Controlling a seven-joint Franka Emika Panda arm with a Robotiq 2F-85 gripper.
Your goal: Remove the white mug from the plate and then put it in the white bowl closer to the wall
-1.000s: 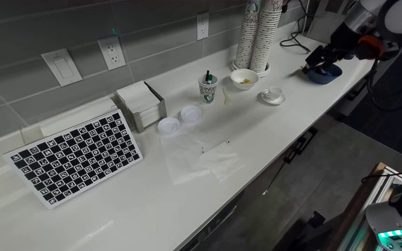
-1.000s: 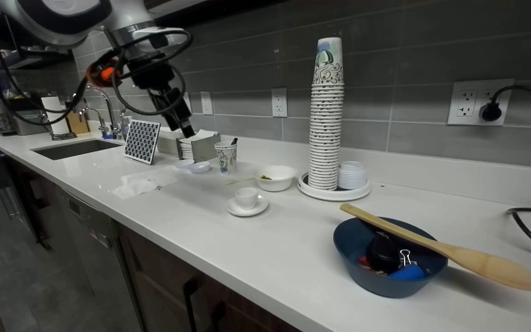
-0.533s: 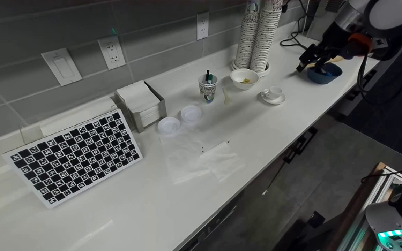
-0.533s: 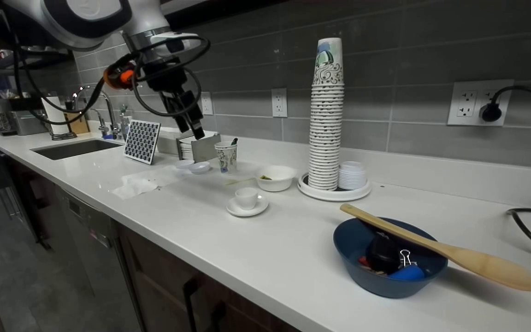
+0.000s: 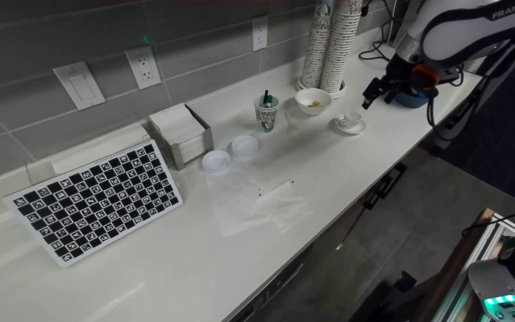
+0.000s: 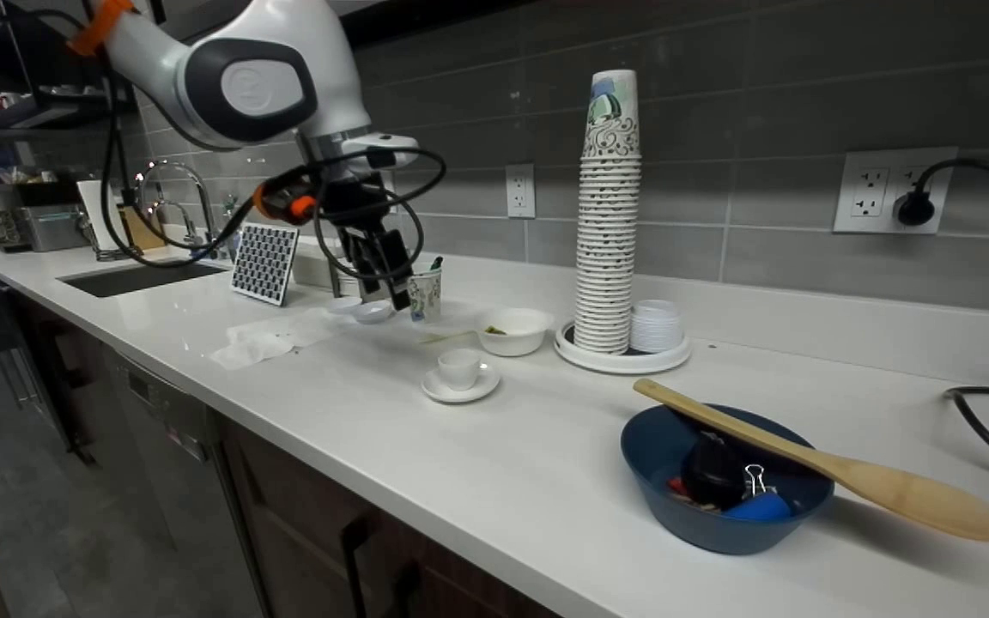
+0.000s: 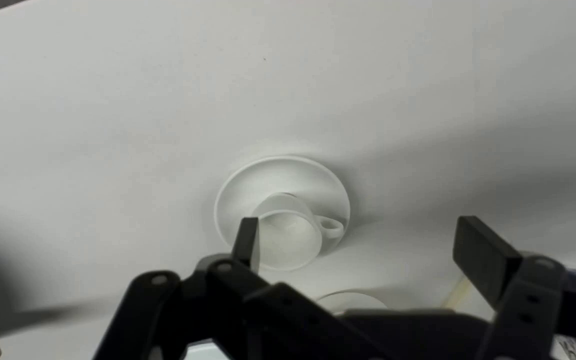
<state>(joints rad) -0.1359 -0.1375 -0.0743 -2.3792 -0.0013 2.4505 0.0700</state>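
Observation:
The white mug (image 5: pixel 352 118) stands upright on the plate (image 5: pixel 351 131), a white saucer. The mug (image 6: pixel 459 367) and plate (image 6: pixel 460 396) also show in an exterior view. The white bowl (image 5: pixel 313 102) stands nearer the wall and holds something yellow-green. My gripper (image 6: pixel 385 296) is open and empty, above the counter and apart from the mug. In the wrist view the mug (image 7: pixel 290 242), its handle to the right, lies below the open gripper (image 7: pixel 360 242), near the left finger (image 7: pixel 246 242). The bowl (image 7: pixel 352 301) is mostly hidden behind the gripper there.
Tall paper cup stacks (image 6: pixel 608 257) stand on a round tray beside the bowl. A cup with markers (image 5: pixel 266 115) and a pale spoon (image 5: pixel 290 124) are nearby. A blue bowl (image 6: pixel 726 532) bears a wooden spoon (image 6: pixel 915 498). The counter's front edge drops off.
My gripper has moved down and across the counter, closer to the mug, and stays open. The mug, plate and white bowl have not moved.

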